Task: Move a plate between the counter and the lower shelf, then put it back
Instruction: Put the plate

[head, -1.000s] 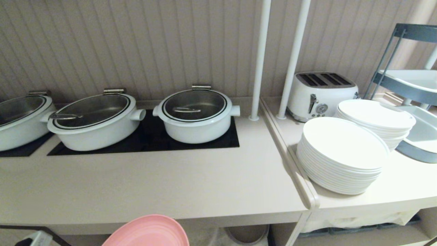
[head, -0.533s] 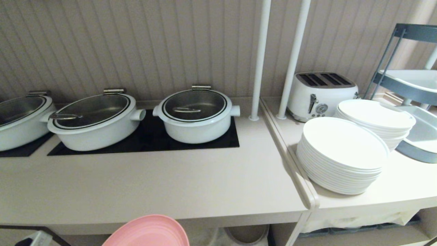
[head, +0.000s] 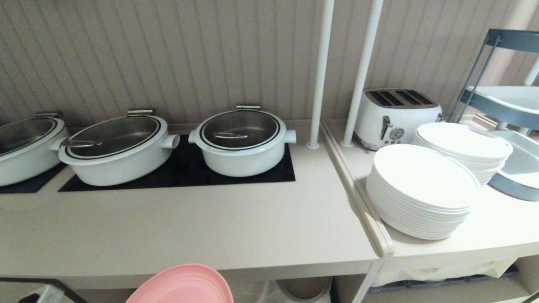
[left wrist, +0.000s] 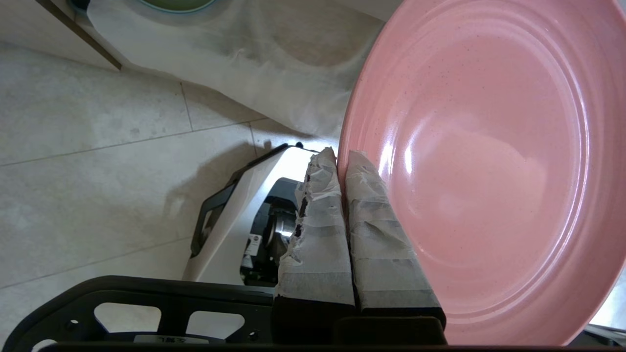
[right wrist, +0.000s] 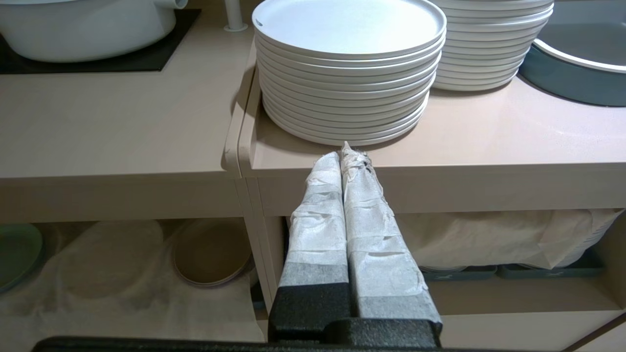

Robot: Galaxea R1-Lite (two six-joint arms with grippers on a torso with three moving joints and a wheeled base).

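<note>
Plate [left wrist: 489, 166], small, round, pink, clamped at its rim between the taped fingers [left wrist: 381, 244] of the left hand [left wrist: 342, 159], off the counter [head: 189, 227] and out in front of its thick front edge, over the pale tiled floor [left wrist: 98, 146]. In the head view, only a slice of that plate at the bottom edge, below the counter's front. Behind it, the lower shelf [right wrist: 122, 293] with its thin white cloth lining [left wrist: 234, 63], a grey-brown plate [right wrist: 210, 252] and the edge of a green plate [right wrist: 17, 254] inside. Right hand [right wrist: 345, 146] low in front of the neighbouring counter section, fingers pressed together on nothing, tips just below two stacks of white plates [head: 421, 189]. On the counter: three white lidded pots [head: 242, 143] on black hob panels [head: 185, 168], two white poles [head: 320, 71] rising beside them, and a white toaster [head: 396, 115] behind the stacks. Far right, a cart with grey trays [head: 501, 105].
</note>
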